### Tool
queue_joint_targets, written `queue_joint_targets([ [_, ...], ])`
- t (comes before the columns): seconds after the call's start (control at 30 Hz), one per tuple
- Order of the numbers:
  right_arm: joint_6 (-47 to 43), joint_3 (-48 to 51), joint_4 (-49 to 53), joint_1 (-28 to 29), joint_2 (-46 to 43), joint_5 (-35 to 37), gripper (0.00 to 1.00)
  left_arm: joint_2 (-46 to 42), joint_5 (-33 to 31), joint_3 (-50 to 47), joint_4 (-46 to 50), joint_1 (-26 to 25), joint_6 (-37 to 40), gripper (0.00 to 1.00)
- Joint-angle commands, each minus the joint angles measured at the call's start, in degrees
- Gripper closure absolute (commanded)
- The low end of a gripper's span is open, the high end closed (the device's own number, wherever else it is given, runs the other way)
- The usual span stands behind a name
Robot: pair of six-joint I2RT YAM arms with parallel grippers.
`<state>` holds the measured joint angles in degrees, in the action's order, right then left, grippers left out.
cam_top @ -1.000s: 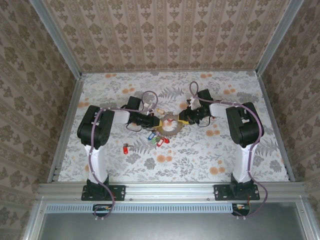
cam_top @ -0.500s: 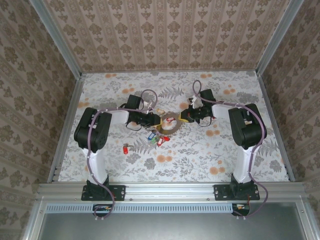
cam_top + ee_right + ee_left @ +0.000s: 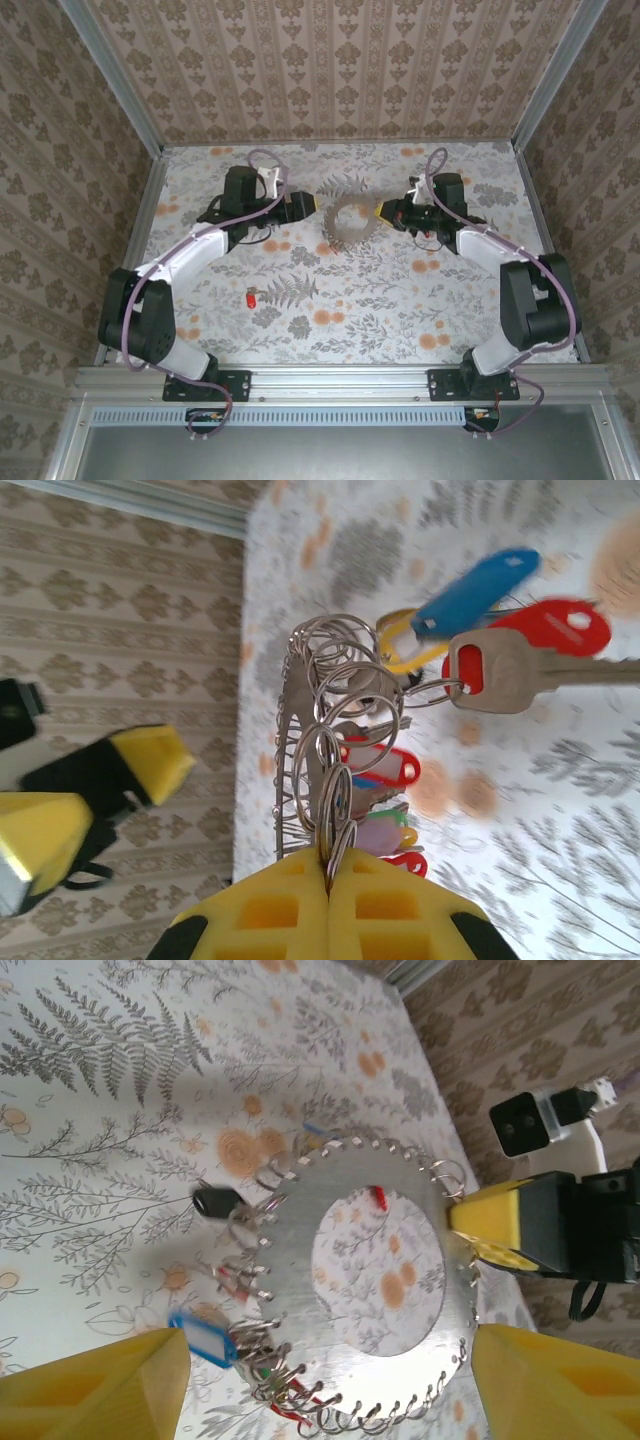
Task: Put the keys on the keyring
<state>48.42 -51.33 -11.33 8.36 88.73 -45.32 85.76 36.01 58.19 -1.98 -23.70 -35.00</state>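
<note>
The keyring (image 3: 348,222) is a pale toothed disc with a wide hole, held off the table at its right rim by my right gripper (image 3: 383,213). In the right wrist view the yellow fingers (image 3: 270,915) are shut on the keyring (image 3: 292,730), seen edge-on. Keys with blue (image 3: 475,590) and red (image 3: 560,625) tags hang from it on small wire rings. My left gripper (image 3: 306,205) stands open just left of the ring. Its yellow fingers (image 3: 100,1385) stand wide apart on either side of the keyring (image 3: 300,1260), where a blue-tagged key (image 3: 205,1335) dangles. One red key (image 3: 250,298) lies alone on the table.
The floral table (image 3: 350,320) is walled at the back and both sides by patterned panels. A metal rail (image 3: 340,380) runs along the near edge by the arm bases. The open floral surface lies in front of the ring.
My left gripper has opened, let go of the ring and drawn back left. My right gripper has shut on the ring's rim and carried it, keys hanging, toward the far side.
</note>
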Motion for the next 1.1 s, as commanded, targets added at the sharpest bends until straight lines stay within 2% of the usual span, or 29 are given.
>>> queue_joint_targets([
  [0.0,5.0,-0.11,-6.6,0.12,-5.22,-0.5,1.0,-0.74,1.3,-1.15,-5.08,-0.46,-8.02,0.24],
  [0.17,7.33,-0.5,-8.23,0.34,-8.41,-0.77,0.99,-0.15,3.77,-0.73,-10.03,-2.07,-13.33,0.24],
  [0.2,7.5,-0.64,-8.22,0.34,-8.65,-0.89,0.99,0.06,3.67,-0.35,-10.68,-3.93,-14.0,0.24],
  [0.33,8.11,-1.35,-8.2,0.59,-8.66,-1.88,0.99,1.11,3.53,1.77,-10.46,-5.16,-14.3,0.24],
  [0.7,9.05,-2.11,-9.21,1.6,-11.3,-2.56,0.99,2.91,4.93,2.21,-14.63,-5.48,-18.12,0.43],
  [0.93,8.78,-2.34,-9.52,1.75,-10.7,-2.93,0.97,2.5,5.92,2.1,-19.64,-5.48,-22.03,0.73],
  [1.07,4.75,-2.98,-3.92,1.75,-12.53,-1.93,0.93,0.78,5.39,2.0,-20.17,-5.31,-22.14,0.93],
])
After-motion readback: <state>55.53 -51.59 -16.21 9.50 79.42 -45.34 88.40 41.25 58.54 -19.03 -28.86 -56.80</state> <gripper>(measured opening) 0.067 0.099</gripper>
